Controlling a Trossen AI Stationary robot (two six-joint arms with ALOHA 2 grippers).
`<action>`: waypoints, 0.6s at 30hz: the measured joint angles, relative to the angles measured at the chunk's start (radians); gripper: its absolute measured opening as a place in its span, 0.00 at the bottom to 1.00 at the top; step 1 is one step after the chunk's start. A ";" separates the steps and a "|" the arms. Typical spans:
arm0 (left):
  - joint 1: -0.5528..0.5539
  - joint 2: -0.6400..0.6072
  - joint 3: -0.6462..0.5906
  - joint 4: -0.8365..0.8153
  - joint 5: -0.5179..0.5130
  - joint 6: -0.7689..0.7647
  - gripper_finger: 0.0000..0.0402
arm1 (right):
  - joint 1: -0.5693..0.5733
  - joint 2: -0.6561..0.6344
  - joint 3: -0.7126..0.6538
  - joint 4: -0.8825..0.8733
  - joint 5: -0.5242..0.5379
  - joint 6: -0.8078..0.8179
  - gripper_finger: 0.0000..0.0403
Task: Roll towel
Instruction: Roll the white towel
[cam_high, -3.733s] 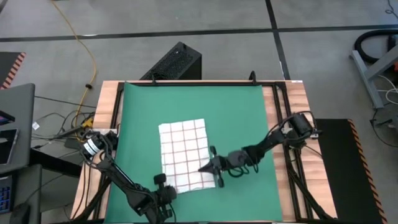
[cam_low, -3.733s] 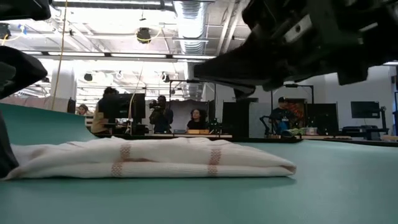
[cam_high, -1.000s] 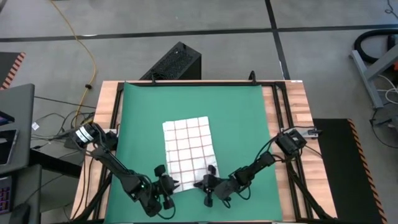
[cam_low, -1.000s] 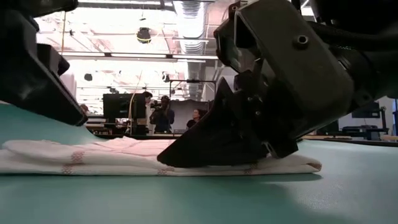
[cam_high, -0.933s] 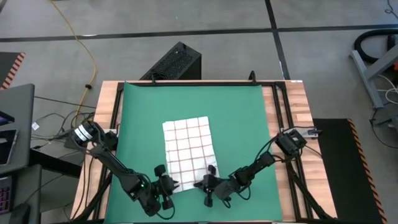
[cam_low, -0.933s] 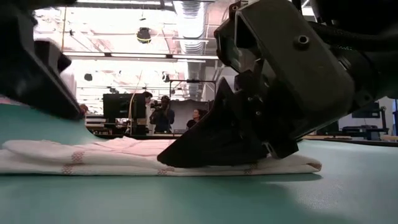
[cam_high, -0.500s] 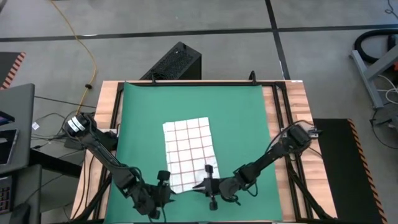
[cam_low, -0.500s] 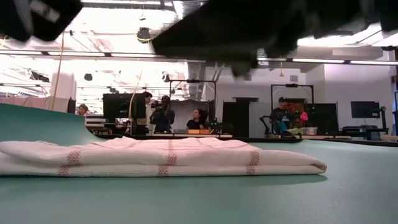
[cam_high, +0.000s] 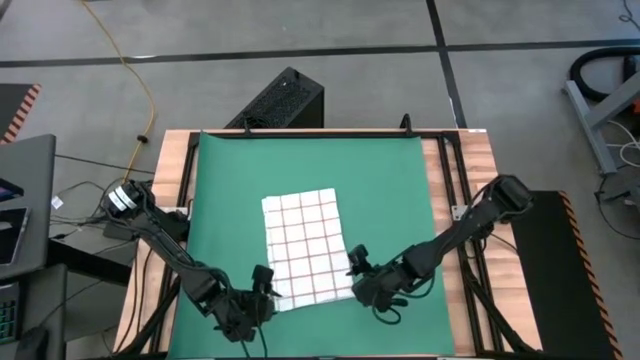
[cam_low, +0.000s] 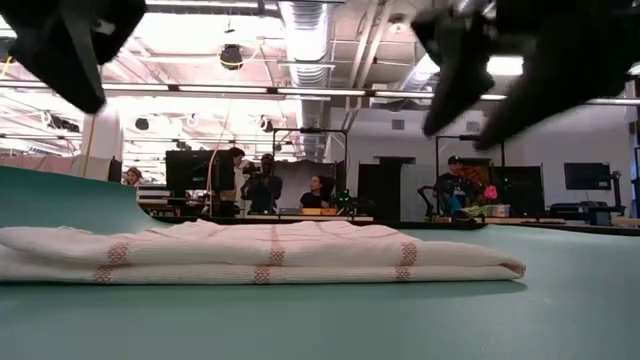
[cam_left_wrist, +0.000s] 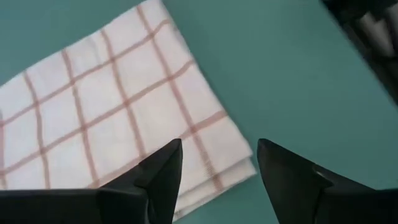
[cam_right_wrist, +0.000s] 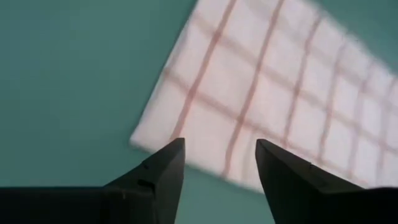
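Green mat (cam_high: 380, 190) spread wide; folded towel (cam_high: 302, 244) flat at its middle, unrolled. Left gripper (cam_high: 262, 290) and right gripper (cam_high: 358, 268) poised above near corners, fingers apart, empty. Best to pinch both corners evenly, then turn the edge over tightly and level.

- High view: overhead, straight down, whole table (cam_high: 455, 150) and both arms.
- Low view: mat level, facing room behind.
- Wrist views: close, looking down past own fingers.
- All four share the towel (cam_high: 303, 245).
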 joint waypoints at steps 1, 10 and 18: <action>0.000 0.000 -0.005 0.000 0.011 0.007 0.49 | -0.002 0.008 0.000 -0.011 -0.009 -0.004 0.55; -0.011 0.001 -0.017 -0.012 0.009 0.259 0.49 | -0.008 0.042 0.000 0.049 -0.106 -0.091 0.54; 0.003 0.002 -0.118 0.114 -0.003 0.384 0.49 | -0.008 0.043 0.000 0.056 -0.114 -0.274 0.53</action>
